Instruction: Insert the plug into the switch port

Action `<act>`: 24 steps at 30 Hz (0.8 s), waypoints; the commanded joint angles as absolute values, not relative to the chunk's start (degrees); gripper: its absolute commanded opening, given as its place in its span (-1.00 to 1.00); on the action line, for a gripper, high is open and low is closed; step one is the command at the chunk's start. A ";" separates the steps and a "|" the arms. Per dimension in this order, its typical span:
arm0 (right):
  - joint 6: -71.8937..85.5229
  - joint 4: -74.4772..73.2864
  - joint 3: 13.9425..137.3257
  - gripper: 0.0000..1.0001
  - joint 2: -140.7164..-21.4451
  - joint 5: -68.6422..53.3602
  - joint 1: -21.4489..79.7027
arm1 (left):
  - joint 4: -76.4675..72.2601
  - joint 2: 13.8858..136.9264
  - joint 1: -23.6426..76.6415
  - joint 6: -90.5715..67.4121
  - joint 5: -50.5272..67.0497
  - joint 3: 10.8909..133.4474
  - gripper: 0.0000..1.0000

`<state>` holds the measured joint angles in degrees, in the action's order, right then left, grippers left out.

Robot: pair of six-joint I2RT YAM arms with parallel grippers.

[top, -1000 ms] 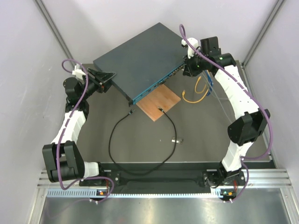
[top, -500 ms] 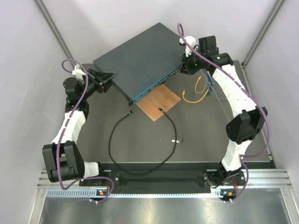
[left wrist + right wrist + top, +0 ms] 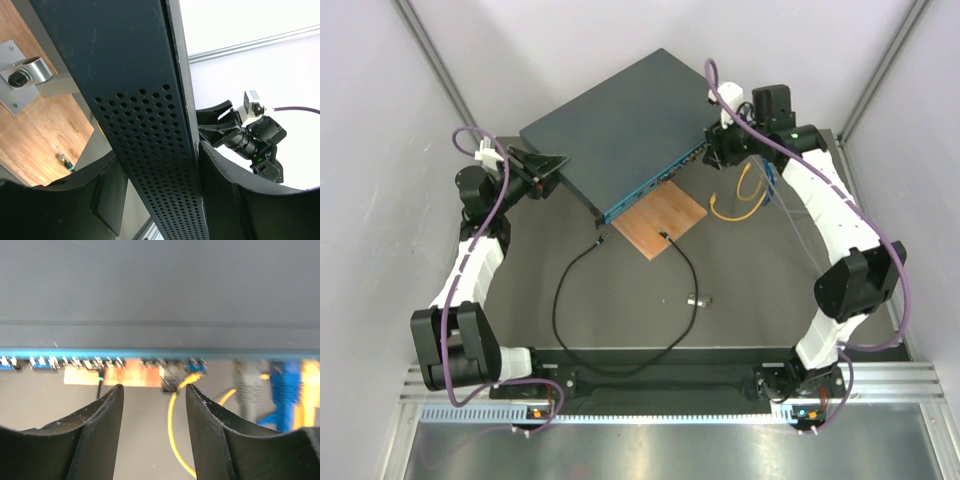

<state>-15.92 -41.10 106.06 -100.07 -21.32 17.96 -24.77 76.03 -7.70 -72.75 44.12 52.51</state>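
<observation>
I'm seeing my left hand (image 3: 555, 173) clamping the switch (image 3: 620, 125) at its left corner, fingers (image 3: 107, 195) pressing both sides of the perforated edge. My right hand (image 3: 713, 152) is hovering parted and empty at the right corner. The plug (image 3: 601, 241) is lying on the table (image 3: 760, 290) just before the teal face, outside the switch port (image 3: 650, 186) row. The brown board (image 3: 665, 222) is sitting right against that face.

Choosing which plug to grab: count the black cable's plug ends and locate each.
2. One plug lies on the table by the switch's near corner; the other plug rests on the brown board. Neither is hidden.
</observation>
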 commanded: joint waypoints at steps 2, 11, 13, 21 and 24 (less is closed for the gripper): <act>-18.37 -38.93 104.68 0.04 -95.10 -23.55 14.86 | -27.16 76.29 -6.77 -66.27 43.33 54.84 -1.00; -18.81 -39.64 102.57 -0.45 -94.66 -23.20 13.80 | -26.63 76.38 -6.77 -65.83 43.42 55.46 -1.00; -17.41 -38.24 102.66 -0.56 -94.92 -23.64 13.80 | -26.54 76.46 -6.77 -65.66 43.51 55.55 -1.00; -13.36 -35.24 104.06 -0.60 -96.76 -25.57 13.89 | -26.28 76.64 -6.94 -65.39 43.50 55.81 -1.00; -12.66 -35.25 105.38 -0.60 -98.08 -26.19 13.97 | -26.28 76.73 -6.94 -65.30 43.51 55.99 -1.00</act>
